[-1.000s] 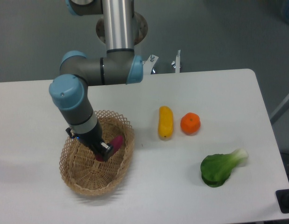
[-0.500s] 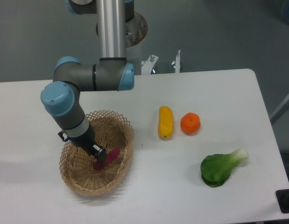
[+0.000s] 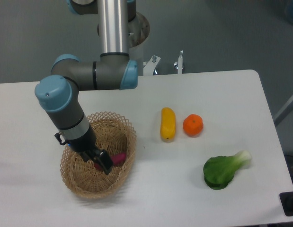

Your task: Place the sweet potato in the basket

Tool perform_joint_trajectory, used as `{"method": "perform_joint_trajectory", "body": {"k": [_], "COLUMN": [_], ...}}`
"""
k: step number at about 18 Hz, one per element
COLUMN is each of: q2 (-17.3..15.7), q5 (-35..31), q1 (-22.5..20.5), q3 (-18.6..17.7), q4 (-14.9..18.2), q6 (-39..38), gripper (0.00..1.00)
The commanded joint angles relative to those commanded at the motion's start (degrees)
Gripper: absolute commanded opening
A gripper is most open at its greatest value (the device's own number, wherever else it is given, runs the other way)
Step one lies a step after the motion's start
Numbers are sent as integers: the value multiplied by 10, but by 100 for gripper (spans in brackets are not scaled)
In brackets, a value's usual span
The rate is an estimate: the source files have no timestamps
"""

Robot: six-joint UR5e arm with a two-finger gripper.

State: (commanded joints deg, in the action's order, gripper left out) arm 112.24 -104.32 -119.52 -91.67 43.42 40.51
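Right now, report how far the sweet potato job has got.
Nearly done: the sweet potato lies inside the basket, its magenta end showing. Now: the end effector is rising above the basket; grip unclear. Left: lifting the arm clear.

The gripper (image 3: pixel 104 164) rises above the basket (image 3: pixel 75 179), right over the sweet potato (image 3: pixel 119 159) lying inside; whether it grips cannot be told. On the desk (image 3: pixel 217 94) lie a yellow vegetable (image 3: pixel 167 124), an orange (image 3: pixel 193 125) just beside it, and a leafy green (image 3: pixel 223 169) nearer the front.
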Motion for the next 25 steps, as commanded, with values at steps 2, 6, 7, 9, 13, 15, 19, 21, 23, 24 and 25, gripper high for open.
{"method": "perform_joint_trajectory", "body": {"k": [2,6,7,9,13,15,19,21,23,24,25], "q2": [-6,-26,-34,-54,-84,-98,-120,-133,-146,-149,-154], "q5": [2,5,4,4,6,10,58,103,132,145,152], "q1": [-19,-81,-98,-132,-207,-244,-315,-357,-382,-390,-396], "q3": [9,15,13,12,16,15,15,15,14,12,9], "q4": [1,8,22,82,148,164,185,216,235,241,241], "q6": [7,65,96,159,282,368,483,518,561,582,594], "gripper": [100,100,100,100,100,100,100,100,100,100,100]}}
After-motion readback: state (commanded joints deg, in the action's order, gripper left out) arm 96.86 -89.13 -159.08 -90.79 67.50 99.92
